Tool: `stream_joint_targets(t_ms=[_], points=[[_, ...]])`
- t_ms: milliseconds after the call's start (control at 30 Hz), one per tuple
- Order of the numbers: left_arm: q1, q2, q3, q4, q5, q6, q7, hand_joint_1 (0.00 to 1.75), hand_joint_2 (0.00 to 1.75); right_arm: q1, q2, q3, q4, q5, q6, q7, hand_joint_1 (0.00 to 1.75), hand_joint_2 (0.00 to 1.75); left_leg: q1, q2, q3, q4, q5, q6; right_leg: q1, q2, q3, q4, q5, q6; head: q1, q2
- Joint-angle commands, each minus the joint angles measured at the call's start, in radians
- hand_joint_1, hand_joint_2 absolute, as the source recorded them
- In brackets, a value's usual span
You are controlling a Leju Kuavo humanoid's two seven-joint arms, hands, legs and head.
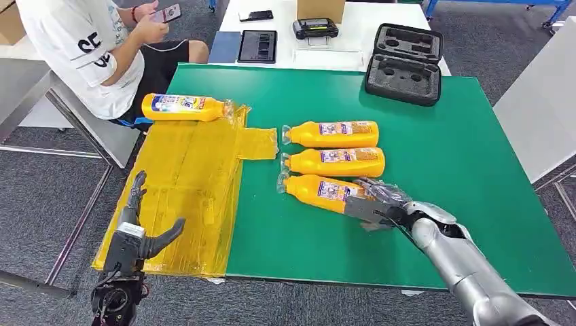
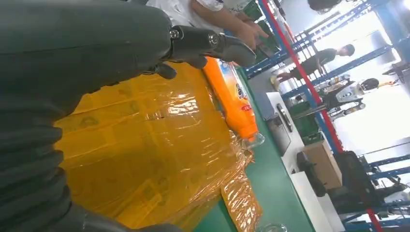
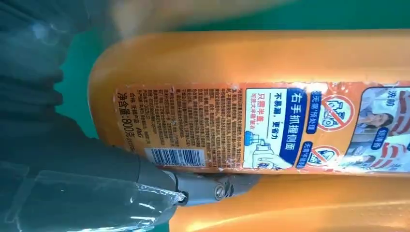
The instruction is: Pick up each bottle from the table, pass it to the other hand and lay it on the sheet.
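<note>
Right robot hand [image 1: 380,204]: closed around the nearest bottle's [image 1: 325,191] base end on the surface.
Left robot hand [image 1: 139,227]: open, empty.
Handling: rigid, glossy, probably slippery; mid-body hold looked safest.

A seated person [image 1: 102,54] holds a phone [image 1: 166,13] beside the yellow sheet

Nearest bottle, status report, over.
Right hand fingers around nearest bottle, not lifted. Left hand open over yellow sheet. One bottle already on sheet. Nothing blocking.
</note>
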Motion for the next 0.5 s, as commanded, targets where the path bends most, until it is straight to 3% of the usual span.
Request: stream_joint_targets(t_ms=[33,133,167,267,367,400,500], points=[[-0.009,0.0,0.005,0.041,0.002,-0.003,0.009,0.0,1.75,0.009,0.013,0.021,0.016,0.004,-0.013,0.01,1.57,1.75,0.001,0.001,0.007,-0.001,-0.002,-0.001,0.001,0.001,0.007,-0.001,-0.002,-0.002,0.0,0.0],[-0.016,0.002,-0.003,0.056,0.003,-0.003,0.009,0.0,1.75,0.03,0.009,0.01,0.003,0.012,-0.025,0.018,1.68,1.75,0.0,0.0,0.003,-0.001,-0.001,-0.001,0.0,0.0,0.003,-0.001,-0.001,-0.001,0.0,0.0],[-0.017,0.001,-0.004,0.056,0.003,-0.003,0.009,0.0,1.75,0.032,0.008,0.01,0.003,0.012,-0.026,0.017,1.68,1.75,0.001,0.0,0.01,-0.001,-0.003,-0.002,0.001,0.0,0.01,-0.002,-0.003,-0.002,0.0,0.0],[-0.017,0.001,-0.004,0.056,0.003,-0.003,0.009,0.0,1.75,0.032,0.008,0.01,0.003,0.012,-0.026,0.017,1.68,1.75,0.0,0.0,0.003,-0.001,-0.001,-0.001,0.0,0.0,0.003,-0.001,-0.001,-0.001,0.0,0.0],[-0.019,-0.001,-0.005,0.056,0.003,-0.003,0.009,0.0,1.75,0.033,0.009,0.01,0.003,0.012,-0.026,0.017,1.75,1.75,0.0,0.0,0.002,-0.001,-0.001,-0.001,0.0,0.0,0.002,-0.001,-0.001,-0.001,0.0,0.0],[-0.019,-0.001,-0.005,0.056,0.003,-0.003,0.009,0.0,1.75,0.033,0.009,0.01,0.003,0.012,-0.026,0.017,1.75,1.75,0.001,0.0,0.009,-0.001,-0.003,-0.002,0.001,0.0,0.009,-0.001,-0.003,-0.002,0.0,0.0],[-0.018,0.004,-0.018,0.064,0.008,-0.001,0.012,0.0,1.75,0.039,0.021,-0.006,0.008,0.018,-0.034,0.004,1.75,1.75,0.0,0.0,0.005,-0.001,-0.001,-0.001,0.001,0.0,0.005,-0.001,-0.001,-0.001,0.0,0.0]])
